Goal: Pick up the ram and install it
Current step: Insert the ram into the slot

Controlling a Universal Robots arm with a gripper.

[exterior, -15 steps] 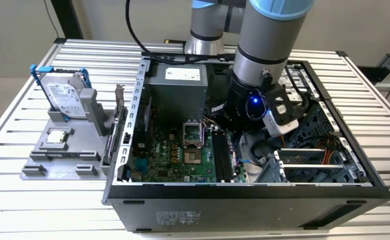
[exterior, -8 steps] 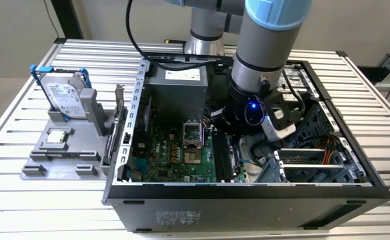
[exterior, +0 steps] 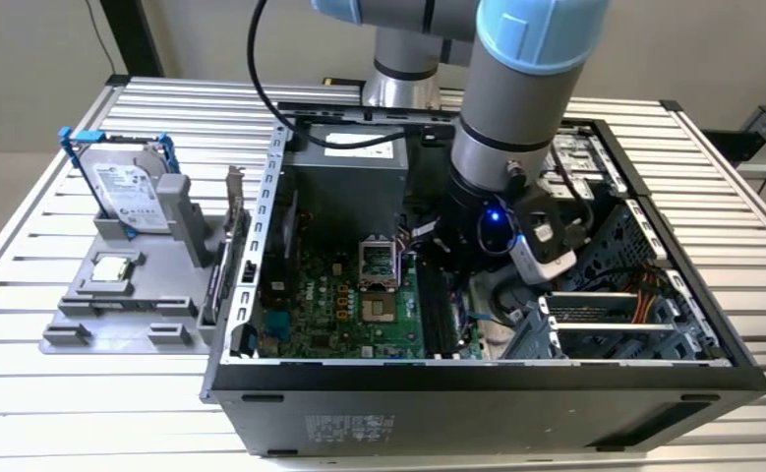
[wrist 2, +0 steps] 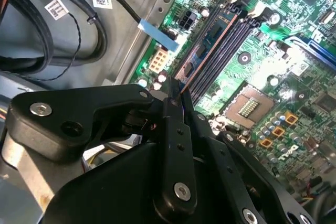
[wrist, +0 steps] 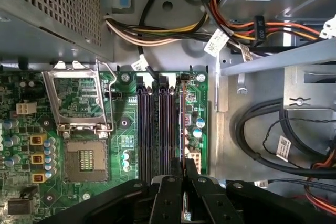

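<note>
Green motherboard (wrist: pixel 126 145) is lying under my hand (wrist: pixel 181 174), which is pinching the ram (wrist 2: pixel 202 51) by its middle, fingers nearly closed on the thin edge. I am holding the stick along the outermost black slot (wrist: pixel 182 124), beside the empty slots (wrist: pixel 152 124). If it is sitting slightly tilted, pressing could jam it against the white clips. The computer case (exterior: pixel 488 379) is resting on a slatted metal desk (exterior: pixel 41 413); the hard drive (exterior: pixel 127 192) is standing well apart.

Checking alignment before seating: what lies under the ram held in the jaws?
The ram sits over the edge-most of the black memory slots on the green motherboard. That slot is covered by the ram, so contact cannot be seen; the jaws hide its near end.
</note>
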